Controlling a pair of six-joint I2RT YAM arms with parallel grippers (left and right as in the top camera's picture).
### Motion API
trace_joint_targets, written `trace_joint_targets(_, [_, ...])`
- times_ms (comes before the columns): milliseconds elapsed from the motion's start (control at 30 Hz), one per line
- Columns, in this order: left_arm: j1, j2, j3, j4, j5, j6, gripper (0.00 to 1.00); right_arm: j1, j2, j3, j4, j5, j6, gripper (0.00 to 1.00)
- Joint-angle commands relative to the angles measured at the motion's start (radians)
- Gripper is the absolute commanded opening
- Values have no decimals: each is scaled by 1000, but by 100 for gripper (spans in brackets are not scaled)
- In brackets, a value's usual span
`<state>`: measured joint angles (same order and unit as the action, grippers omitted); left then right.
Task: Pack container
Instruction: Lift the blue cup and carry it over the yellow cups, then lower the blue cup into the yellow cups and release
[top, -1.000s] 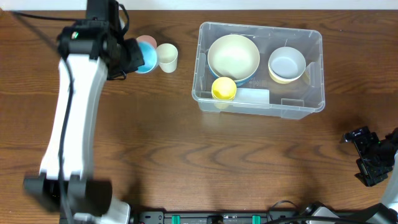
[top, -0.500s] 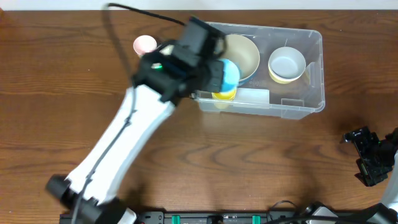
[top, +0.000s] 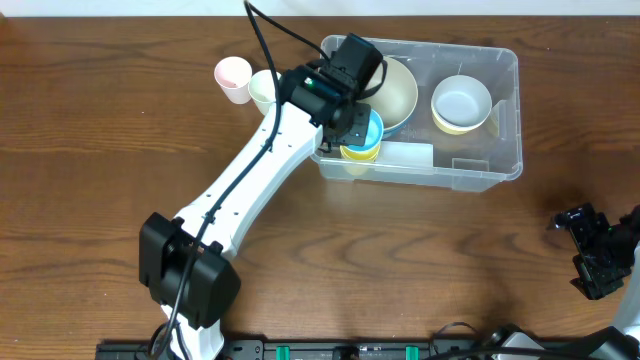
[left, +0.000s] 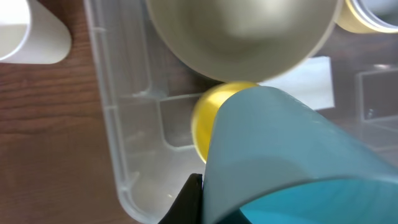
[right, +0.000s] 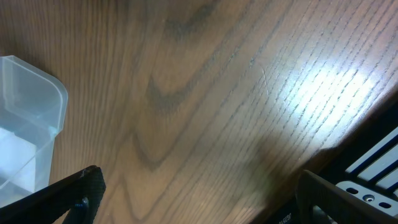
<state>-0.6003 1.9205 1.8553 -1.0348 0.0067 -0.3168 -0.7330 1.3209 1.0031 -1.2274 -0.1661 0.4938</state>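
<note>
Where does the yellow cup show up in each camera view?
Overhead: yellow cup in the lower-left corner of the container, partly under the blue cup.
Left wrist: yellow cup at centre, behind the blue cup.
Right wrist: not in it.
Shared landmark: the container's clear wall, in all three views.

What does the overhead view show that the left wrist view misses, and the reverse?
Only overhead: the pink cup, the whole white arm, and the right pincer off to the side, away from the clear bin. Only left wrist: the bin's moulded inner notch, close up. Both: the blue cup held over the yellow cup, beside the large cream bowl in the bin.
</note>
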Motion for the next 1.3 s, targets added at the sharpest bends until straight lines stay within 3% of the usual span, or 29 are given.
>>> trace_joint_targets(0, [28, 16, -5, 1, -26, -2, 6, -8, -12, 0, 2, -6, 14, 99])
trace_joint_targets(1000, [38, 23, -45, -36, 19, 10, 6, -8, -12, 0, 2, -6, 14, 99])
trace_joint_targets(1133, [38, 23, -45, -33, 19, 11, 13, -8, -12, 0, 2, -6, 14, 99])
trace_joint_targets(1267, [38, 23, -45, -25, 19, 11, 28, -8, -12, 0, 2, -6, 14, 99])
